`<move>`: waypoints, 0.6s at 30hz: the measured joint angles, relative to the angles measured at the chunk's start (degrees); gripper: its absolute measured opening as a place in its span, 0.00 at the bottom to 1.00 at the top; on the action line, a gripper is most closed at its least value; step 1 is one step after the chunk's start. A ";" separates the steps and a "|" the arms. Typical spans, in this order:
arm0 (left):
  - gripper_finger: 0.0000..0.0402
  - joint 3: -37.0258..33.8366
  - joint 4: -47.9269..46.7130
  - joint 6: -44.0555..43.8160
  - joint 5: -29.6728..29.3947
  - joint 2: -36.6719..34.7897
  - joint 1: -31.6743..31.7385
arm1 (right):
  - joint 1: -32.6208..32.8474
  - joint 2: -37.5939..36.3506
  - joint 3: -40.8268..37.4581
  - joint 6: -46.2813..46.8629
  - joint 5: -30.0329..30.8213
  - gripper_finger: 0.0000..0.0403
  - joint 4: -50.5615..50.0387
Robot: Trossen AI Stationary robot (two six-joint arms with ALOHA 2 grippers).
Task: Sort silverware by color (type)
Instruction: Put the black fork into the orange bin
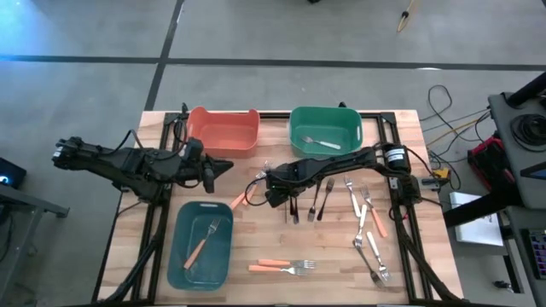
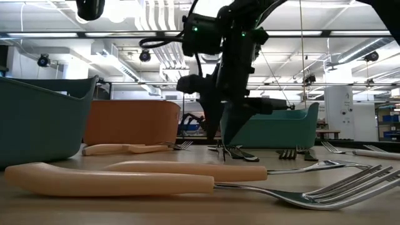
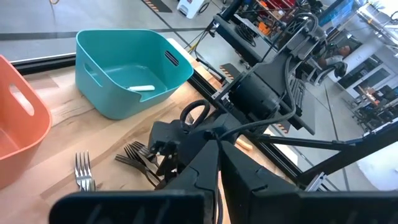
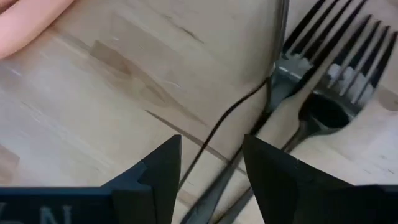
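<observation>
Orange-handled fork (image 1: 203, 241) in blue bin (image 1: 181, 271), white-handled fork (image 1: 321, 142) in green bin (image 1: 298, 118)

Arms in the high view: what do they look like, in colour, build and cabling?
Both arms are black and built of jointed segments. The right arm has a round silver-faced joint by the table's edge, with black cable looping near its claw. The left arm is equally dark and chunky, ending in a tapered claw. In the right wrist view, the fingers are matte black wedges.
</observation>
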 joint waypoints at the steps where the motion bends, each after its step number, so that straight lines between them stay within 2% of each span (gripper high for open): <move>1: 0.00 0.00 0.00 -0.02 0.00 0.00 0.00 | 0.00 0.11 0.00 -0.07 -0.01 0.39 0.03; 13: 0.00 0.00 -0.37 -0.04 -0.02 0.17 0.00 | 0.13 2.58 0.02 -0.90 0.02 0.37 2.99; 18: 0.00 0.00 -0.37 0.04 -0.05 0.17 0.00 | 0.15 2.88 0.02 -1.09 0.15 0.32 3.04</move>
